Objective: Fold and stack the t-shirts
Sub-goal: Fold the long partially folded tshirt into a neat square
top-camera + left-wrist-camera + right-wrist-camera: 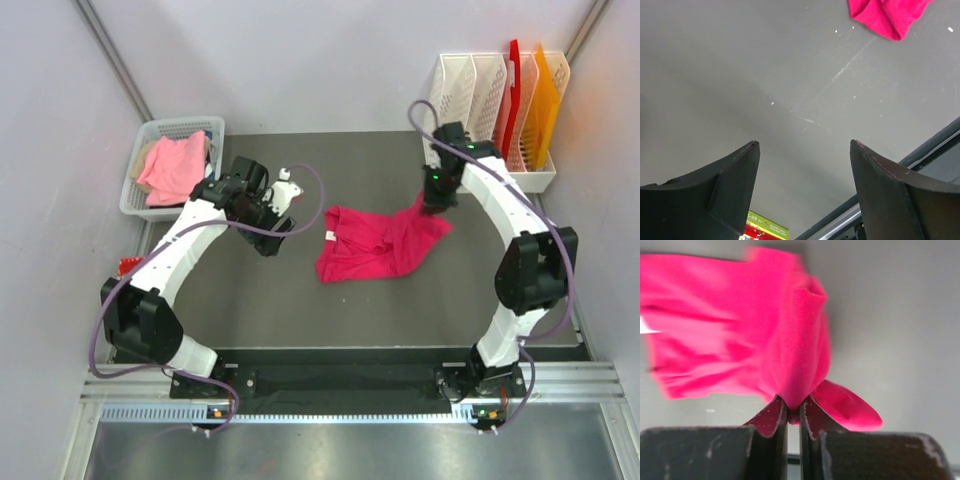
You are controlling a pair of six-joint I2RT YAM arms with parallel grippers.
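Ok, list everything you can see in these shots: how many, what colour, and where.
magenta t-shirt: one, bright magenta-pink, crumpled mid-table, its right corner raised.
salmon t-shirt: one, pale salmon-pink, bundled in the basket.
basket: one, white plastic, far left corner.
file racks: several, white, red and orange, far right corner.
table: one, dark grey.
left hand: one, black fingers, open and empty above bare table.
right hand: one, black fingers, shut on a fold of the magenta t-shirt.
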